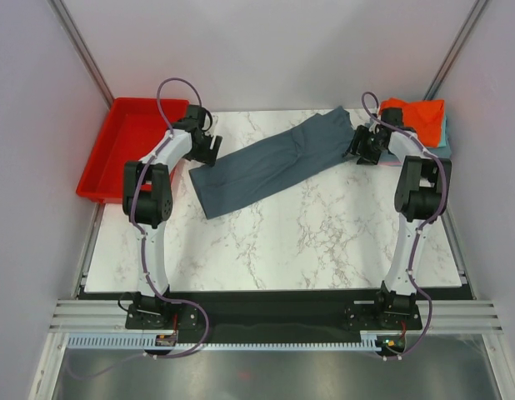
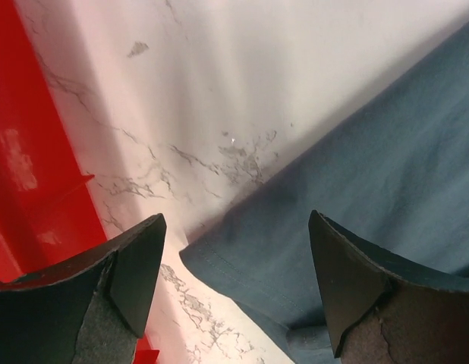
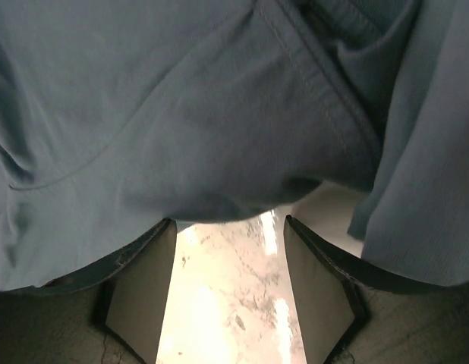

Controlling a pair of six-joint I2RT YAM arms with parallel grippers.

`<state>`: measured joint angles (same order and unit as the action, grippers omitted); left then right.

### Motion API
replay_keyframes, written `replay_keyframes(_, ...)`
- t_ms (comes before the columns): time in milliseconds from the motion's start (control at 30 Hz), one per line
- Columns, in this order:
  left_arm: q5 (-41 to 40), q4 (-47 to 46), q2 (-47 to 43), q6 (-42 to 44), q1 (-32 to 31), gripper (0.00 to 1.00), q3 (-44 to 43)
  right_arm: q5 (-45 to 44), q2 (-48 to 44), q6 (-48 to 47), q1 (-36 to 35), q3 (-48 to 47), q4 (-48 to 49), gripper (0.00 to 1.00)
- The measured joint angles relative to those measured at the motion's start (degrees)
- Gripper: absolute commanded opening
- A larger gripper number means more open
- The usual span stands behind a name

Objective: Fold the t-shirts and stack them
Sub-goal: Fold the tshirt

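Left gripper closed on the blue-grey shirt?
No: the left gripper stands open, with the corner of the blue-grey t-shirt lying flat between its jaws.

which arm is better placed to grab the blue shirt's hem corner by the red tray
Left. The left pincer, open, hangs directly over that corner of the shirt, beside the tray; the right pincer is at the shirt's far end.

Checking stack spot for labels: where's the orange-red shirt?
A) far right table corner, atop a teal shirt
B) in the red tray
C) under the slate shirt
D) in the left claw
A: the orange-red shirt lies at the far right corner, the teal shirt peeking out beneath it.
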<state>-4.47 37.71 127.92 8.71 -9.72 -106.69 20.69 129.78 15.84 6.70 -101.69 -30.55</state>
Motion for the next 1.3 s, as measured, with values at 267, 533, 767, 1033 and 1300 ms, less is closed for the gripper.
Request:
replay_keyframes(267,0.0,0.6,0.0,0.4,0.0,0.69,3.1,-0.1,3.3,0.6,-0.2,-4.8,0.9,0.61)
replay_keyframes(533,0.4,0.9,0.0,0.8,0.0,0.35,3.7,-1.1,5.7,0.7,-1.0,-8.0,1.4,0.49)
replay_keyframes(767,0.8,1.2,0.0,0.9,0.0,0.03,4.7,-1.7,5.9,0.5,-1.1,-8.3,1.4,0.29)
replay_keyframes(1033,3.8,1.1,-3.5,0.6,-0.1,0.02,10.2,-2.7,6.0,0.0,-1.2,-8.5,1.4,0.12)
replay_keyframes(1300,10.6,3.7,-14.0,-0.6,-2.4,0.02,23.6,-2.5,11.1,-0.9,-1.8,-17.1,1.8,0.12)
